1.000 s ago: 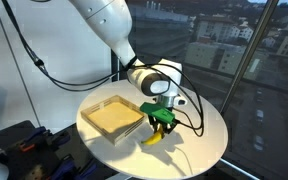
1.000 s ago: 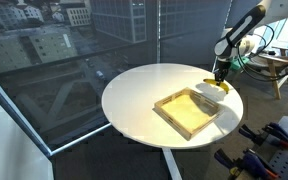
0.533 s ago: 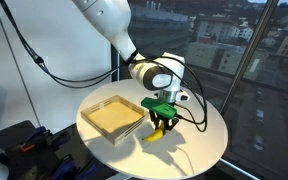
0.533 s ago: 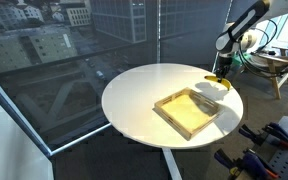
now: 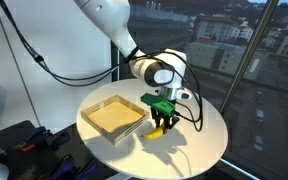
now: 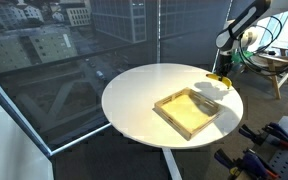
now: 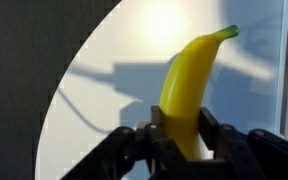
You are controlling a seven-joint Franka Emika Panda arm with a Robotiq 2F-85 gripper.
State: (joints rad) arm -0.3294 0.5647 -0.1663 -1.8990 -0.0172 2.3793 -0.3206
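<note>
A yellow banana [image 7: 189, 85] with a green tip fills the wrist view, gripped at its lower end between the black fingers [image 7: 212, 128] of my gripper [image 7: 187, 135], which is shut on it. In both exterior views the banana [image 5: 157, 129] [image 6: 218, 77] hangs just above the round white table [image 5: 199, 140] [image 6: 134, 100], lifted off the surface, with its shadow beneath. The gripper [image 5: 162, 118] [image 6: 222, 70] is beside the shallow wooden tray [image 5: 115, 115] [image 6: 189, 110], past its edge.
The tray sits near the edge of the table and looks bare inside. Large windows surround the table. Cables trail from the arm. Dark equipment [image 5: 19, 145] stands on the floor by the table, and a wooden chair [image 6: 269, 68] is behind the arm.
The gripper has risen with the banana, lifting it off the table. The tray has not moved.
</note>
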